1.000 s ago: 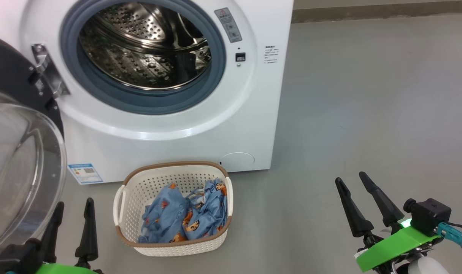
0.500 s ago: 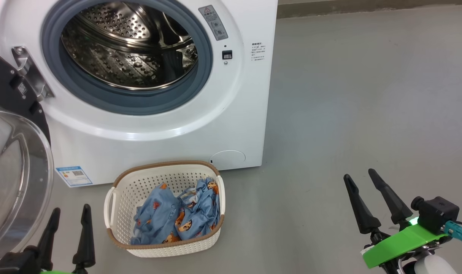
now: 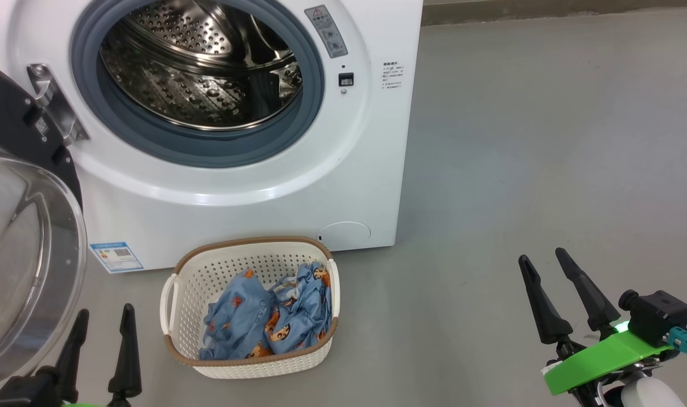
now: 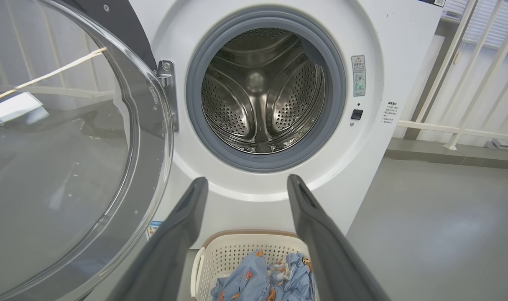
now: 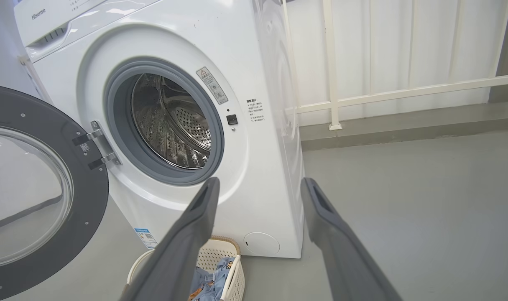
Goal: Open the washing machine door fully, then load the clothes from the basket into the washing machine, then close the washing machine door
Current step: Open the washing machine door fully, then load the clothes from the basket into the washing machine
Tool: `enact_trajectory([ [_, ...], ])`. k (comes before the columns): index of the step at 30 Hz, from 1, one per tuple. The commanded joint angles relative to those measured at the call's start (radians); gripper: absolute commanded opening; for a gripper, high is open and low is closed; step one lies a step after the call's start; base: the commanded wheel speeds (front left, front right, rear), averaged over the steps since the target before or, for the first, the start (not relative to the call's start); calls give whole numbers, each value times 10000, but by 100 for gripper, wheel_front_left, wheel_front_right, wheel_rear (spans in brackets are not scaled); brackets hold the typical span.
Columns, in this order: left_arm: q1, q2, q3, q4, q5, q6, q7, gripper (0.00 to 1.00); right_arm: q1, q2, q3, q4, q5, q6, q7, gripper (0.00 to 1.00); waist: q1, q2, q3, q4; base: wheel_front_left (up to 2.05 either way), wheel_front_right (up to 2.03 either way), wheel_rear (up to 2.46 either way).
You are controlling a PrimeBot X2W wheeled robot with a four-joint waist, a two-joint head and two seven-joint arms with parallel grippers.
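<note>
Clothes (image 3: 267, 322) lie bunched in the basket (image 3: 253, 370), with neither hand touching them. Low down, the left hand (image 3: 106, 310) has its fingers spread with nothing between them. It is just beside the basket's left handle and near the washing machine door (image 3: 32, 254), which stands swung wide to the left. Equally spread and empty, the right hand (image 3: 542, 255) is well apart over the floor (image 3: 518, 141). The basket sits just before the washing machine (image 3: 236, 209), whose drum is exposed.

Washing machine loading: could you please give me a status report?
Left hand, right hand open, empty. Washing machine door open; clothes in basket. Nothing in the way.
</note>
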Motion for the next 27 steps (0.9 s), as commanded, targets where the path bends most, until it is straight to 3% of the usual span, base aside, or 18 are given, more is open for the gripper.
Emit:
enact_trajectory([
  [1,-369,201,427,-190,105,-106,-122,100,-235,-65,176,-245,-57,16,-120,100,0,0,6,7,0,0,0],
  [27,-412,4,583,75,233,-269,-122,100,-241,-31,185,-212,-65,16,-120,100,0,0,-49,60,6,-6,0],
])
